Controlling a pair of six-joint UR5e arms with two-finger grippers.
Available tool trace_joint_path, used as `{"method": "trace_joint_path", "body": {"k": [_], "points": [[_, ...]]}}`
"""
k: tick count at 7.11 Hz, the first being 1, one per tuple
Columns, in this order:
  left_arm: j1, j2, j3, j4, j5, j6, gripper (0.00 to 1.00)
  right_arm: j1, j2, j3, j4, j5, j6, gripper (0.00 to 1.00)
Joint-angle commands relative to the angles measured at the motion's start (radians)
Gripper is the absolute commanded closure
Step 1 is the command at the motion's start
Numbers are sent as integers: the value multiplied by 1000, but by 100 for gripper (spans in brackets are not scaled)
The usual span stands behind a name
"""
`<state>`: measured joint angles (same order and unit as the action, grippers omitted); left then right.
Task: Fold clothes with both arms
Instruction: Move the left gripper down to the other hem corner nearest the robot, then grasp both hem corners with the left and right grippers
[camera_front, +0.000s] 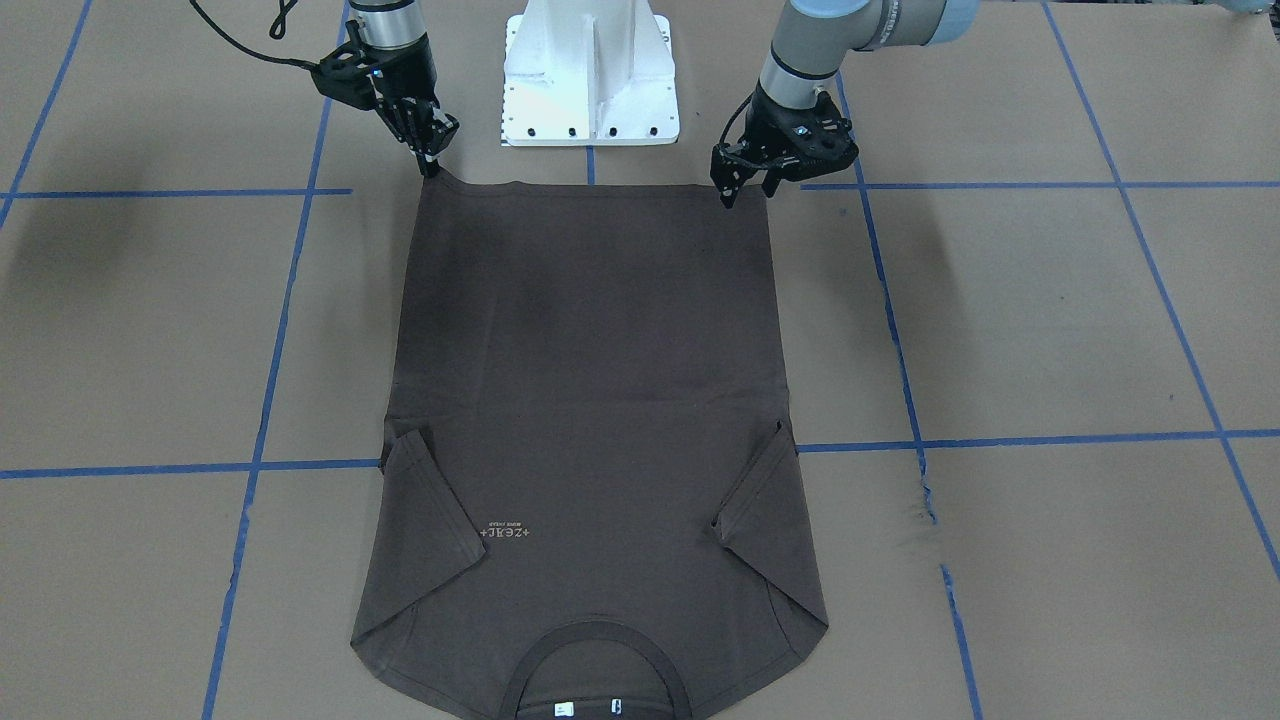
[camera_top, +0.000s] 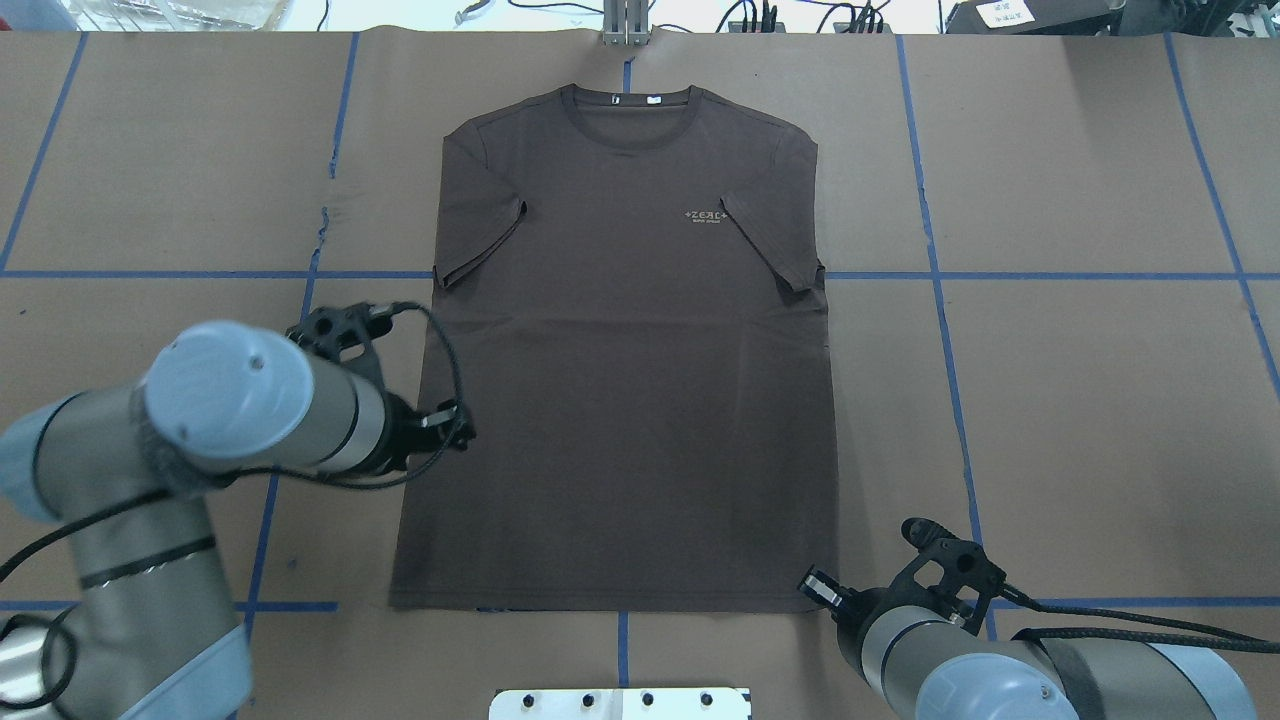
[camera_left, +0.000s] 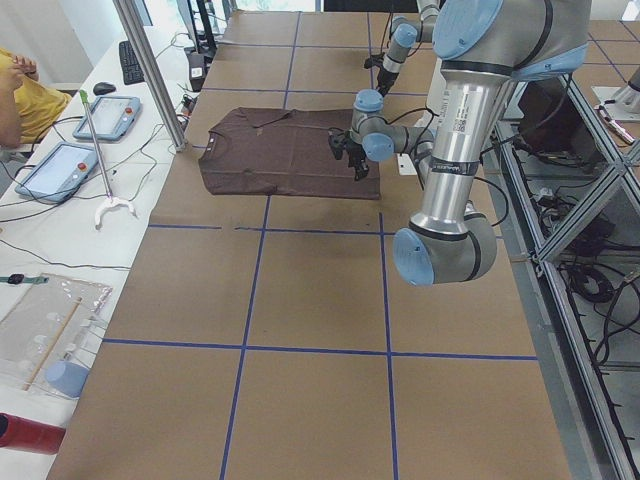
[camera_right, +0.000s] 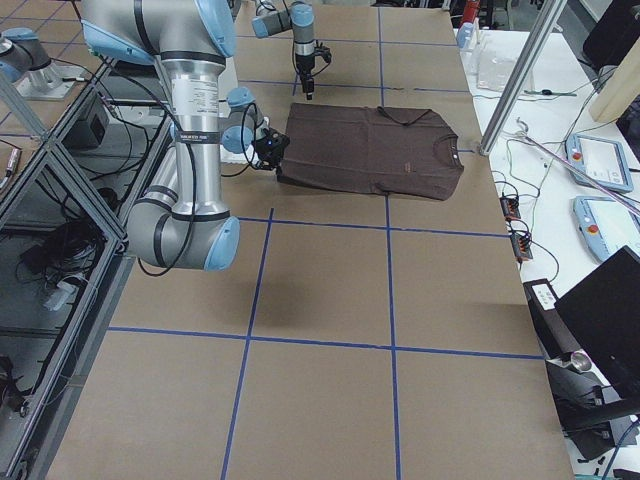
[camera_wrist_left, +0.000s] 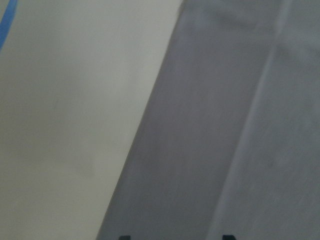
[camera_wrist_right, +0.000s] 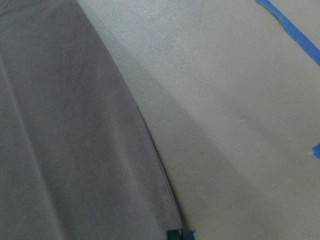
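Brown shirt flat and chest-up on the table, collar far from the robot, hem nearest the pedestal, both sleeves tucked in over the body. Looks ready for a first fold from the hem toward the collar. Risks going wrong through an uneven start. On the left, a lift begun without a firm pinch, leaving that hem corner behind and dragging the cloth askew. On the right, a hold on only the top layer or the very edge, slipping free partway over. On either side, unequal pace or height, wrinkling the body and pulling the tucked sleeves open. At the left gripper, jaws parted by a clear gap, poised at one hem corner, apparently holding nothing, contact with the cloth hard to judge. At the right gripper, jaws together, tip down on the other hem corner, seemingly pinching the shirt there, the corner slightly peaked
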<state>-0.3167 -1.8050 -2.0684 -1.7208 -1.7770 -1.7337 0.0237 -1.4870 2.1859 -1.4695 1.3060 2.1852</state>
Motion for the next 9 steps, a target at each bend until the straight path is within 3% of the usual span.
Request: {"method": "trace_joint_path", "body": {"k": [1,5,9], "points": [[74,10,42,-2,13,-18,33,-1,-1,0,0,-1,-1,100],[107,68,42,-5,22,-15,33,-4,-3,0,0,-1,1,100],[116,62,45,-5,22,-12,35,-5,-4,0,-2,-1,1,100]]}}
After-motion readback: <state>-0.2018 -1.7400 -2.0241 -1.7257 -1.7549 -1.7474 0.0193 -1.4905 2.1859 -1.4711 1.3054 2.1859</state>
